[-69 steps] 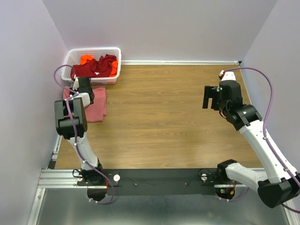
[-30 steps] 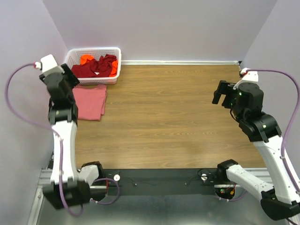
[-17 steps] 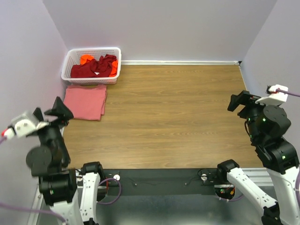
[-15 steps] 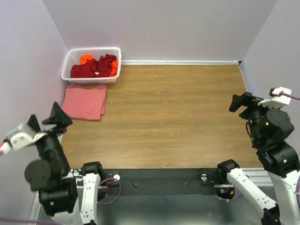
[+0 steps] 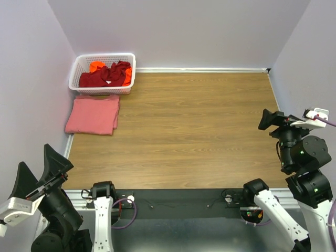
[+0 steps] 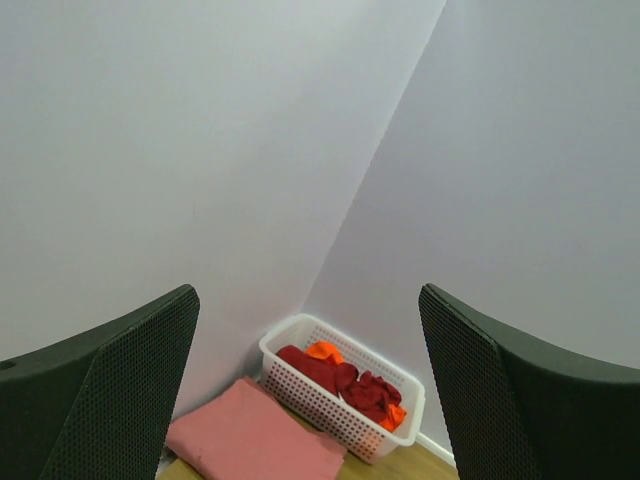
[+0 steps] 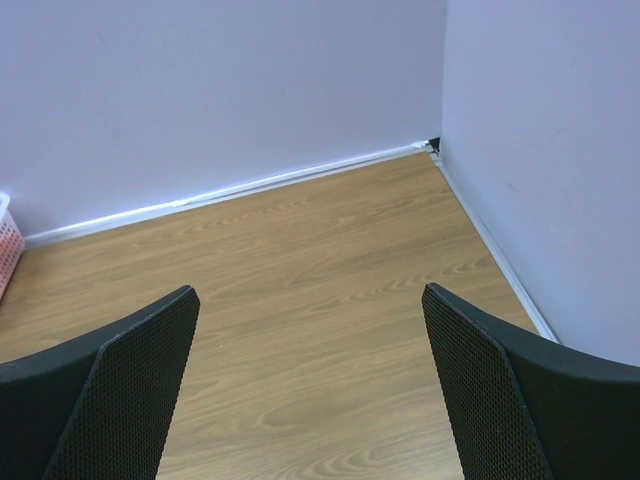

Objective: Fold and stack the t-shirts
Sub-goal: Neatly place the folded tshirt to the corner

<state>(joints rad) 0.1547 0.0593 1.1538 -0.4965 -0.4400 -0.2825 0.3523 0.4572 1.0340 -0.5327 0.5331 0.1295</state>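
A folded salmon-pink t-shirt (image 5: 93, 114) lies flat at the table's far left, just in front of the white lattice basket (image 5: 105, 55). In the basket a dark red t-shirt (image 5: 105, 75) is crumpled over a bright orange one (image 5: 96, 66). My left gripper (image 5: 39, 170) hangs high over the near left corner, open and empty. Its wrist view looks between its fingers at the pink shirt (image 6: 250, 435) and the basket (image 6: 345, 425) far off. Near the right wall my right gripper (image 5: 273, 122) is raised, open and empty, with bare wood, the walls and the basket's edge in its wrist view (image 7: 308, 295).
The wooden table (image 5: 189, 121) is closed in by lilac walls at the back, left and right. A black base rail (image 5: 173, 202) runs along the near edge between the two arm bases.
My left arm has drawn back from the pink shirt to the near left corner, its jaws opening wider. The right arm has also moved up and toward the right wall. The shirts lie unmoved.
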